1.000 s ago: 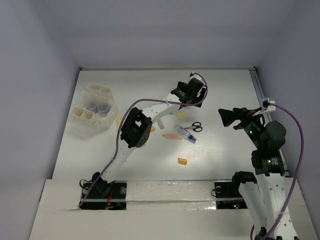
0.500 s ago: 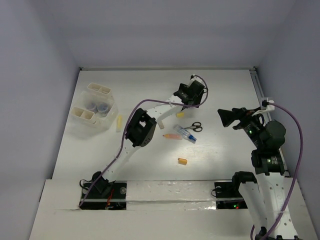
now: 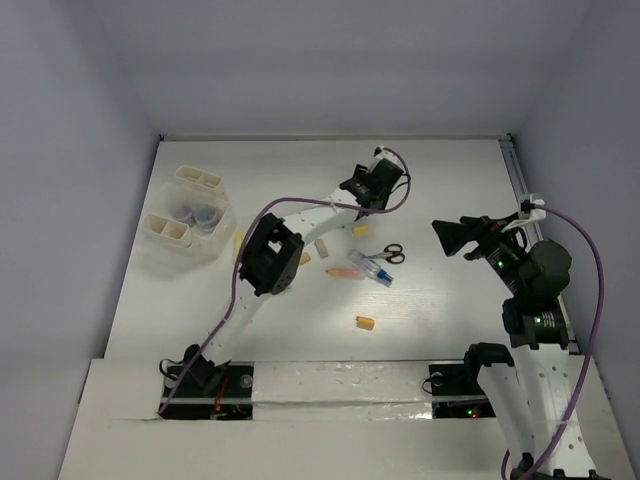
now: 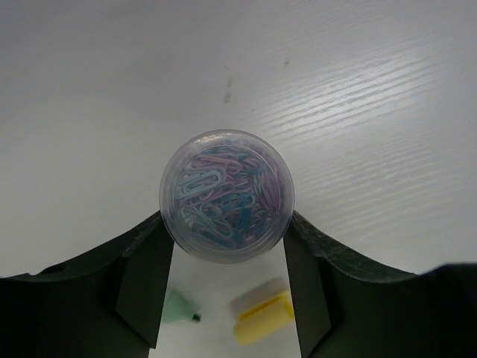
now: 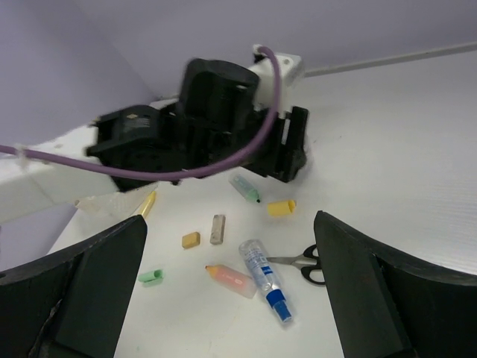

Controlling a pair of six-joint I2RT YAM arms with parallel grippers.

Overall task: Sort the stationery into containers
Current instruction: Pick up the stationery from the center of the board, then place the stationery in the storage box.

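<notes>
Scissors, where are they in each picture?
Top external: the scissors lie right of centre.
Left wrist: not in it.
Right wrist: the scissors lie low, right of centre.
Shared landmark: the blue-capped pen lies right beside them in both.

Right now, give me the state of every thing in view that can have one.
left hand, fingers against both sides of the jar
jar, upright, gripped, holds paper clips
right hand, wide open, empty
scissors, lying flat, blades closed
blue-capped pen, lying flat, cap on
bins, upright, open-topped
</notes>
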